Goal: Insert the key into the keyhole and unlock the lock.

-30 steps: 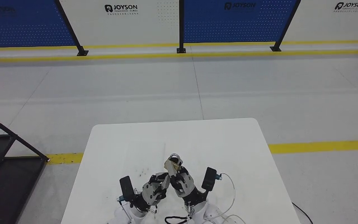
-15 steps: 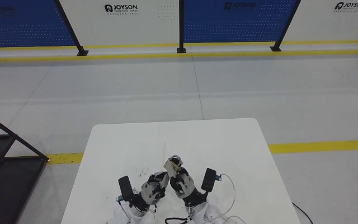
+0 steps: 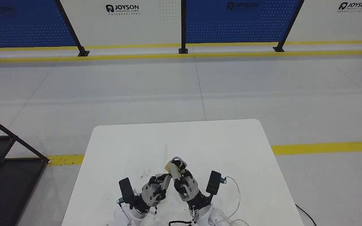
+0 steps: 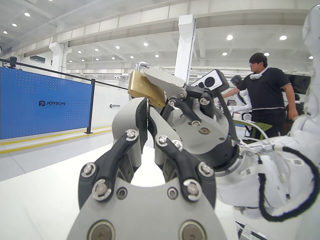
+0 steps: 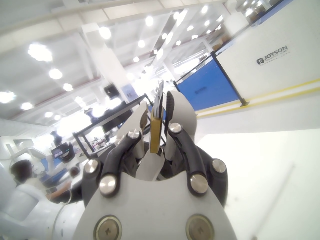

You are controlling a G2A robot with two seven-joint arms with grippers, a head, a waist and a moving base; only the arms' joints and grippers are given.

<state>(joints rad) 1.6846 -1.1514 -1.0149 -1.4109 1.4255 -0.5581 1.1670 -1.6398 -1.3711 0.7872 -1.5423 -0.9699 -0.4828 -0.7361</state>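
Observation:
A brass padlock [image 4: 146, 89] with a silver shackle is held up above the table's front part, and my right gripper [image 5: 156, 106] is slightly open around it. In the right wrist view the padlock [image 5: 155, 131] stands edge-on between the fingers. My left gripper [image 4: 146, 112] sits just under the padlock, shut on a thin metal key [image 4: 148, 104]. The key's tip meets the padlock's underside; how far it is in is hidden. In the top view the padlock [image 3: 172, 166] sits where the left gripper [image 3: 161, 182] and the right gripper [image 3: 180, 176] come together.
The white table [image 3: 226, 147] stretches bare beyond the grippers. A thin cable [image 3: 235, 195] loops off the right arm near the front edge. A black frame [image 3: 22, 150] stands on the floor to the table's left.
The left gripper has shifted slightly to the left, and the right gripper slightly to the right and to the front.

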